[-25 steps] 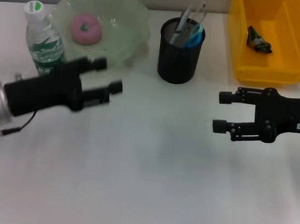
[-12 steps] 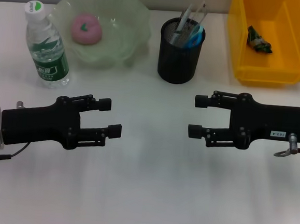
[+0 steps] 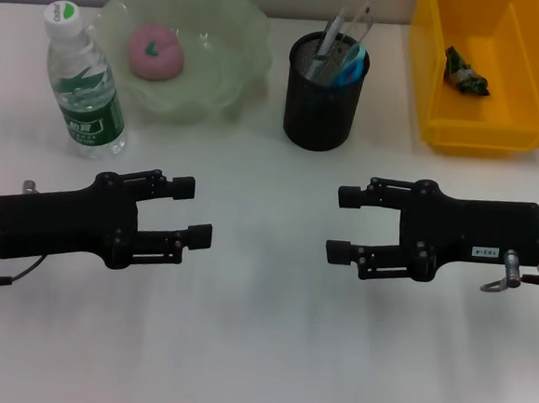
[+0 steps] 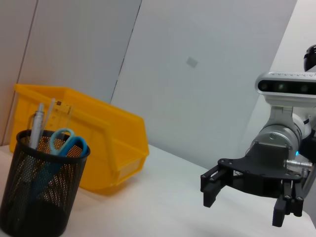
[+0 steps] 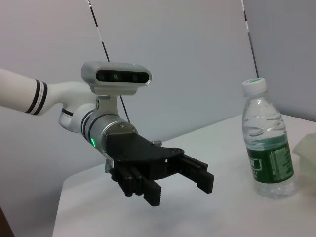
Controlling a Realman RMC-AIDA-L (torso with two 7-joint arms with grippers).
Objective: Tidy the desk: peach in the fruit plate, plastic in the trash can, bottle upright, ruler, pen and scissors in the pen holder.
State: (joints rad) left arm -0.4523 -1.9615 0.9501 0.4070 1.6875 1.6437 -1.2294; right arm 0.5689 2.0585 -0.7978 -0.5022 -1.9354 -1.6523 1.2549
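A pink peach (image 3: 154,51) lies in the pale green fruit plate (image 3: 238,33) at the back left. Beside the plate a water bottle (image 3: 83,79) stands upright; it also shows in the right wrist view (image 5: 269,148). The black mesh pen holder (image 3: 322,103) holds the pen (image 3: 330,34), ruler (image 3: 357,24) and blue-handled scissors (image 3: 352,63). A crumpled plastic wrapper (image 3: 466,71) rests inside the yellow bin (image 3: 437,84). My left gripper (image 3: 193,211) hovers open over the table's left middle, holding nothing. My right gripper (image 3: 341,224) faces it from the right, open with nothing between its fingers.
The left wrist view shows the pen holder (image 4: 39,192), the yellow bin (image 4: 103,143) behind it and the right gripper (image 4: 244,205) farther off. White tabletop (image 3: 258,350) stretches between and in front of both grippers.
The left gripper has drawn away from the bottle toward the table's near side. The right gripper has slid left toward the centre. Both stay open.
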